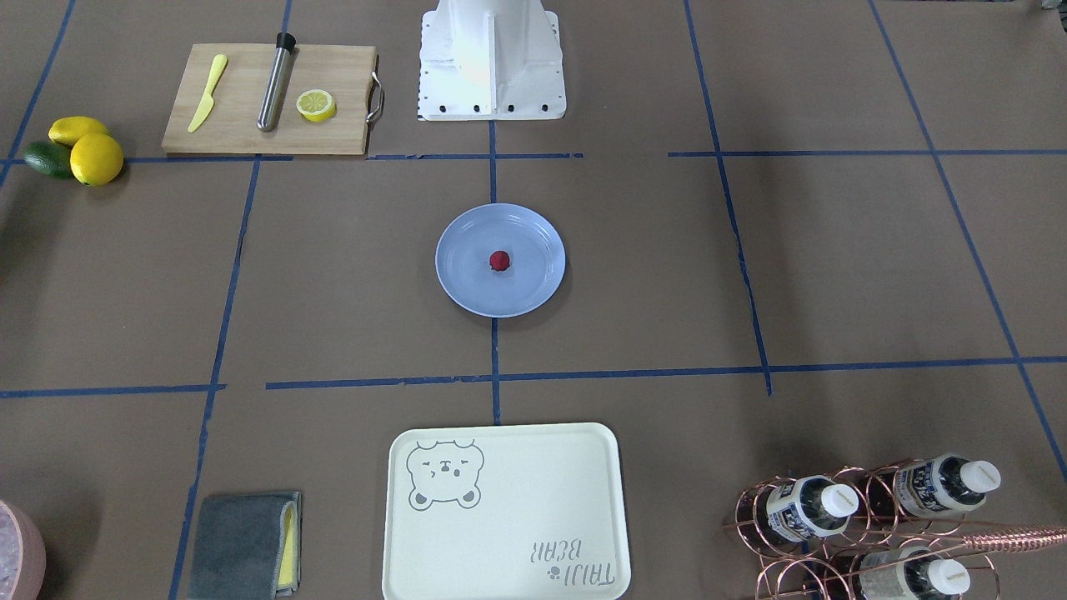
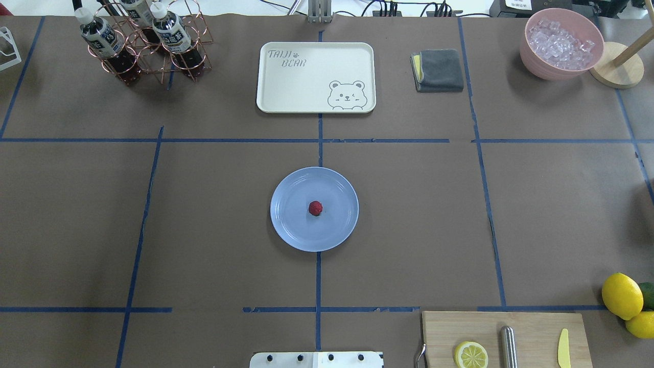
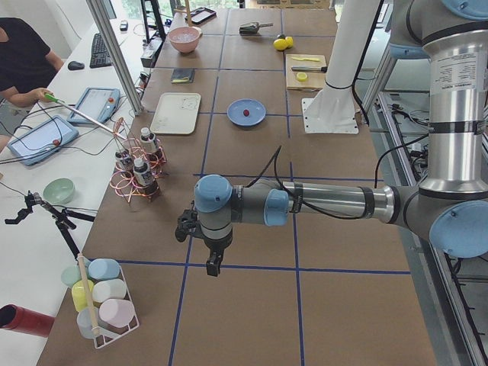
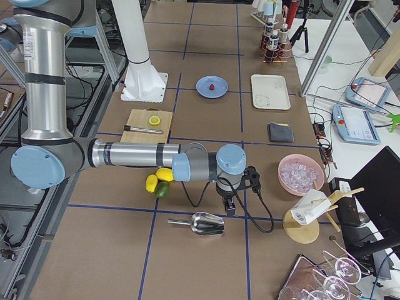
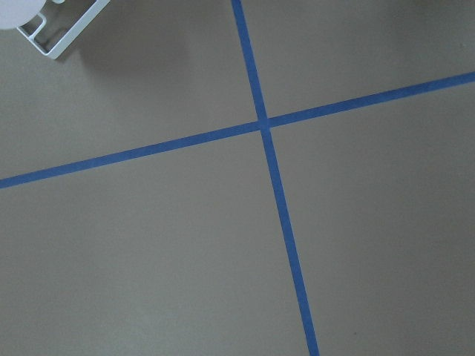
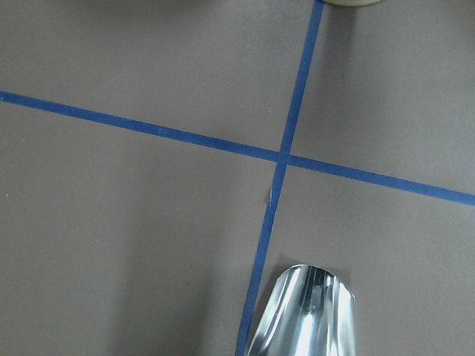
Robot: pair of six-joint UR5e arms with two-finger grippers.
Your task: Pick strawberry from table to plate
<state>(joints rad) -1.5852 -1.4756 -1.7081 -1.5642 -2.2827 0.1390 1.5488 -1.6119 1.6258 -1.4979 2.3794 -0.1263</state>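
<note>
Overhead, left to right: copper bottle rack (image 2: 153, 56) at the far-left corner of the tabletop (image 2: 76, 214). Cream bear tray (image 2: 316, 76) sits along the far edge, grey cloth (image 2: 439, 70) near it, pink bowl (image 2: 546, 71) of ice toward the far-right corner. Strawberry (image 2: 315, 208) lies on the plate (image 2: 291, 230), roughly at its middle; the plate is at the tabletop's centre, over a blue tape line. Cutting board (image 2: 534, 332) at the near edge, right of the robot base, carries a lemon half (image 2: 471, 354), a steel rod (image 2: 508, 347) and a yellow knife (image 2: 563, 348). Lemons (image 2: 622, 295) sit by the right edge.

Left gripper (image 3: 216, 263) hangs pointing down over bare tabletop toward the left end, past the bottle rack, well apart from the plate. It shows only from the side, so can't tell whether the fingers are spread or pressed together. Right gripper (image 4: 230, 209) hangs toward the right end, just beside a metal scoop (image 4: 203, 223), also well apart from the plate. Again can't tell spread or closed.
</note>
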